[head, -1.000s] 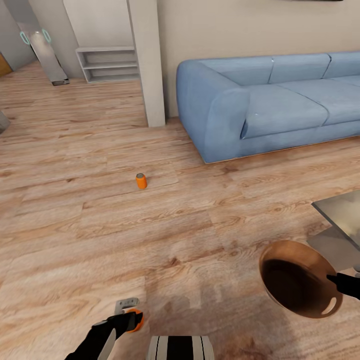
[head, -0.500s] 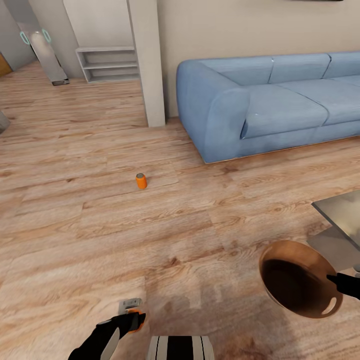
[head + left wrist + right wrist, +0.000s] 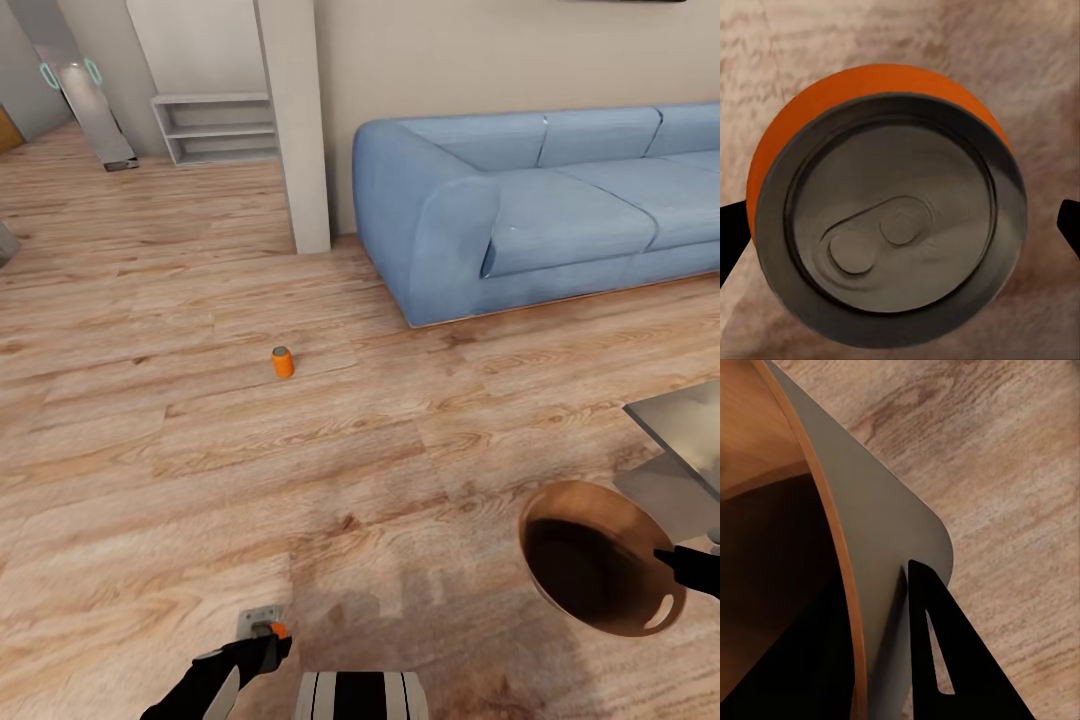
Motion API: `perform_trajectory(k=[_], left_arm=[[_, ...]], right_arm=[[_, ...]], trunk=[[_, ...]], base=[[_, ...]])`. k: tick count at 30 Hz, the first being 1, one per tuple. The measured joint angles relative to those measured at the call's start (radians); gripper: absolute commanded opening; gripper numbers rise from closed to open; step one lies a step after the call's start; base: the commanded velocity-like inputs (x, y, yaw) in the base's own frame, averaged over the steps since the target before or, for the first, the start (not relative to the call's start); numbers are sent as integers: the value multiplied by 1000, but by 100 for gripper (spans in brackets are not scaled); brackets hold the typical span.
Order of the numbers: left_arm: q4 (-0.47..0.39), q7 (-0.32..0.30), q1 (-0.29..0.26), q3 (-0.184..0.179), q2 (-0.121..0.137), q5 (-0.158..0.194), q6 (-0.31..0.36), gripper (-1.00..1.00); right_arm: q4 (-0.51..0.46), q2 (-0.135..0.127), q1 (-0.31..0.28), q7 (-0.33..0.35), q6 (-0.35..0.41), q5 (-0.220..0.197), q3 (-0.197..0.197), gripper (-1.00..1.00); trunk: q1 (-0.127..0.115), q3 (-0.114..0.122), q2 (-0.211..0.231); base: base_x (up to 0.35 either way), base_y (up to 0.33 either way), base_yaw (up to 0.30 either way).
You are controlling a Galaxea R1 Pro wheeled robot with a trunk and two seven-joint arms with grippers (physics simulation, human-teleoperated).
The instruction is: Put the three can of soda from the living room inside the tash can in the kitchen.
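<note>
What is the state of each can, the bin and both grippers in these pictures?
Near orange can: upright on the floor, between the left gripper's fingers; contact not clear.
Far orange can: upright on the floor, free.
Trash can: tilted, held at its rim, nothing visible inside.
Left gripper: around the near can, grip unclear.
Right gripper: shut on the trash can's rim.

One can (image 3: 283,361) stands on the floor (image 3: 150,470), mid-room, w/ the sofa (image 3: 540,205) behind it to the right. Nearer — a second can (image 3: 277,630) at bottom left, the bin (image 3: 600,557) well apart at right, just before the table (image 3: 685,425).
</note>
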Motion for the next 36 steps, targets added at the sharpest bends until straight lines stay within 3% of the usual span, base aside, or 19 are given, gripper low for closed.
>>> perform_trajectory(k=[3, 4, 19, 23, 26, 29, 31, 36], left_arm=[[1, 0, 0, 0, 0, -1, 0, 100], [1, 0, 0, 0, 0, -1, 0, -100], [1, 1, -6, 1, 0, 0, -34, -100], [-41, -5, -7, 1, 1, 1, -77, -100], [-173, -12, -3, -2, -4, 3, -62, -100], [-303, -17, 13, -4, -11, 1, 20, -100], [-508, -40, 87, -31, -13, 3, 136, -100], [-766, -164, 179, -86, -1, 5, 322, -100]], right_arm=[[0, -1, 0, 0, 0, 1, 0, -100], [0, -1, 0, 0, 0, 1, 0, -100], [0, 1, 0, -2, 0, 1, 0, -100], [0, 1, 0, -1, 0, 0, 0, -100], [0, 0, 0, -2, 0, 1, -1, -100], [0, -1, 0, -2, 0, 1, -1, -100], [0, 0, 0, -1, 0, 1, -2, -100], [0, -1, 0, -2, 0, -1, 0, -100]], trunk=[[0, 0, 0], [0, 0, 0], [0, 0, 0], [0, 0, 0], [0, 0, 0], [0, 0, 0], [0, 0, 0], [0, 0, 0]], base=[[0, 0, 0], [0, 0, 0], [0, 0, 0], [0, 0, 0], [0, 0, 0], [0, 0, 0], [0, 0, 0], [0, 0, 0]])
